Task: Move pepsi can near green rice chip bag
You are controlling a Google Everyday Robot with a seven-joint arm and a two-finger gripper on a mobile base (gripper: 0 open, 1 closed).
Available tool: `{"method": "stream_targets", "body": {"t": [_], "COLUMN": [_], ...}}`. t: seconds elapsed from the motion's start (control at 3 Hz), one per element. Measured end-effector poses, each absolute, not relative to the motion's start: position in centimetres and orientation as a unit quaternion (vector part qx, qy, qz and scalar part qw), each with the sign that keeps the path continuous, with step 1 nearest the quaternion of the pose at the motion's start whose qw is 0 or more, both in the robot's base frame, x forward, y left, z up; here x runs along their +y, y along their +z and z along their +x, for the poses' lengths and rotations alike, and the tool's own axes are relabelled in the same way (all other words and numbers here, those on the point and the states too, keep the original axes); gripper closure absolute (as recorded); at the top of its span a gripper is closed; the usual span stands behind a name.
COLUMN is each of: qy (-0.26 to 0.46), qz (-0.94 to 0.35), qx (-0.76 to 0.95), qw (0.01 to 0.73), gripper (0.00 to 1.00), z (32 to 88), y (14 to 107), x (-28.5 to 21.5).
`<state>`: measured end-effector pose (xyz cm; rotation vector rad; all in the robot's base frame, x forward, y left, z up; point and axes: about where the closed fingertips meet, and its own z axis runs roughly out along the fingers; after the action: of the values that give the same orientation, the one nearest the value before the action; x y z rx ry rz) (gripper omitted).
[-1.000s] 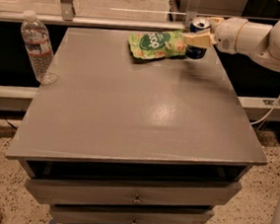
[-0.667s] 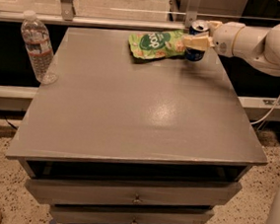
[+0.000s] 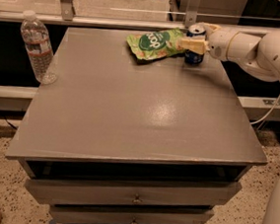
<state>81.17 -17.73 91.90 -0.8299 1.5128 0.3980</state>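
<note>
Can (image 3: 194, 58) dropped slightly, now on table (image 3: 129, 118) just beside bag (image 3: 154, 42); gripper (image 3: 193, 40) at far-right corner, jaws open at can.

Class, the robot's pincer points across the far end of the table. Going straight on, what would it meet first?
The pincer, at the pepsi can, would probably push first into the green rice chip bag, which lies just beyond the can. How closely their depths line up is hard to judge.

Beside the tool (image 3: 195, 44) at the pepsi can (image 3: 194, 58), the bag (image 3: 154, 43) reads "pop".
</note>
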Motion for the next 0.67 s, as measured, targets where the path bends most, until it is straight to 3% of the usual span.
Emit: {"method": "stream_targets", "body": {"t": [0.67], "qy": [0.183], "qz": [-0.358], "qx": [0.661], "qw": [0.633], "gripper": [0.00], "z": [80.69], "y": [91.77], "x": [-17.58]}}
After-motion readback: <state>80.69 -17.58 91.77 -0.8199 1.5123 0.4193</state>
